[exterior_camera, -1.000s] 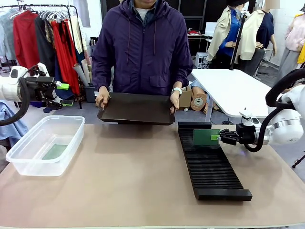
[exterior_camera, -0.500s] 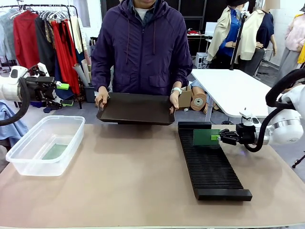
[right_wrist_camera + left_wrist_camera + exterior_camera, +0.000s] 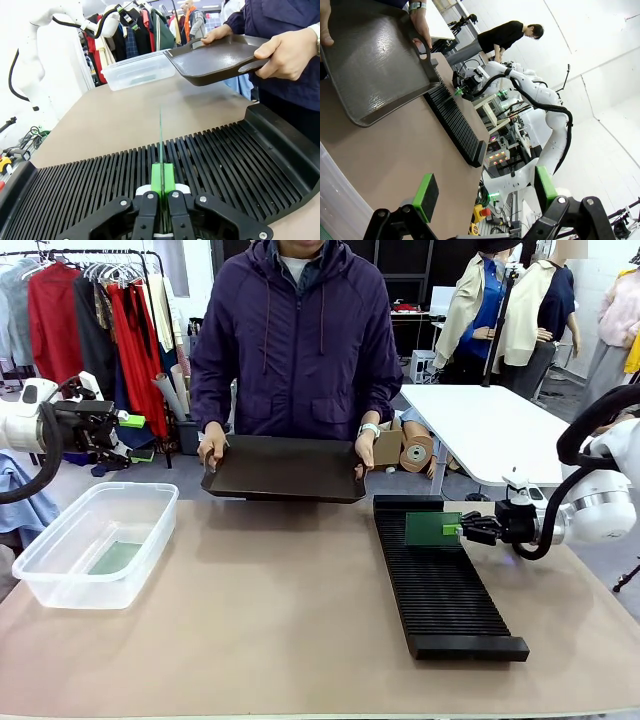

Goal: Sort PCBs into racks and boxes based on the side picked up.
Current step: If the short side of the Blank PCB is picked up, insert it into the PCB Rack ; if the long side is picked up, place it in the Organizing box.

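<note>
A thin green PCB point(image 3: 432, 529) stands on edge at the far end of the long black slotted rack point(image 3: 445, 595), right of centre in the front view; in the right wrist view it is a fine vertical green line point(image 3: 161, 134) rising from a slot. The right gripper point(image 3: 459, 528) has its fingers clenched on the board's edge. Another PCB point(image 3: 114, 558) lies flat in the clear box point(image 3: 95, 542) at lower left. The left gripper point(image 3: 485, 190) hangs with fingers released, upper left. Since 1 second ago, only the person's black tray point(image 3: 287, 468) has shifted slightly left.
</note>
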Robot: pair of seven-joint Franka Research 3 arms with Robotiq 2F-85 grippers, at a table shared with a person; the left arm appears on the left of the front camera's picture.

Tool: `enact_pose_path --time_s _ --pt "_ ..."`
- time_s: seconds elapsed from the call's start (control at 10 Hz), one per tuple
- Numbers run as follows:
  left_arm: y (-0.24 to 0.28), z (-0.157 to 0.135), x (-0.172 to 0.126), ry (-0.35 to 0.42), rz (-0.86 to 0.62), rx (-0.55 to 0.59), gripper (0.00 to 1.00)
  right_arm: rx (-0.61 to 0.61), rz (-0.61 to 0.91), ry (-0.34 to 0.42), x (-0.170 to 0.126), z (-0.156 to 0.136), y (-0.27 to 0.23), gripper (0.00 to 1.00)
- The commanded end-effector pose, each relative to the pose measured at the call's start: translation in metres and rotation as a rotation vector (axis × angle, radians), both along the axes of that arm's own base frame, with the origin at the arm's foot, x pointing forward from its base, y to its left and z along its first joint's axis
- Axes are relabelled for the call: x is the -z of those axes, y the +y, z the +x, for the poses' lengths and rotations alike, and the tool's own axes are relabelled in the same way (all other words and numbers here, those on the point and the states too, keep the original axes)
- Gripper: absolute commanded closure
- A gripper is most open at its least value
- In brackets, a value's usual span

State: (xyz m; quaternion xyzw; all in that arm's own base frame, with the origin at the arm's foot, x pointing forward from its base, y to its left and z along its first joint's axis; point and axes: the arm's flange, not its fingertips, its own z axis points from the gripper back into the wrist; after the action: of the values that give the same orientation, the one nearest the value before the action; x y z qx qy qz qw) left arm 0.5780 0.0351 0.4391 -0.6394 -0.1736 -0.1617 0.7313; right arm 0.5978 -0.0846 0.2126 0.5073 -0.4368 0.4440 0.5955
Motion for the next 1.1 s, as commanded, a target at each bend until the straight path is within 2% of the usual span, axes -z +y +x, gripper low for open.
enact_pose_path --time_s 0.0,0.7,1.0 --pt "0.001 -0.001 -0.002 -0.003 0.002 -0.004 0.0 -0.008 -0.016 -0.011 0.0 0.004 0.003 1.0" --pt "0.001 -0.001 -0.002 -0.003 0.002 -0.004 0.0 0.029 -0.056 0.002 0.015 0.008 0.012 1.0" --pt "0.001 -0.001 -0.002 -0.003 0.002 -0.004 0.0 0.072 -0.057 -0.022 0.019 0.002 0.011 1.0"
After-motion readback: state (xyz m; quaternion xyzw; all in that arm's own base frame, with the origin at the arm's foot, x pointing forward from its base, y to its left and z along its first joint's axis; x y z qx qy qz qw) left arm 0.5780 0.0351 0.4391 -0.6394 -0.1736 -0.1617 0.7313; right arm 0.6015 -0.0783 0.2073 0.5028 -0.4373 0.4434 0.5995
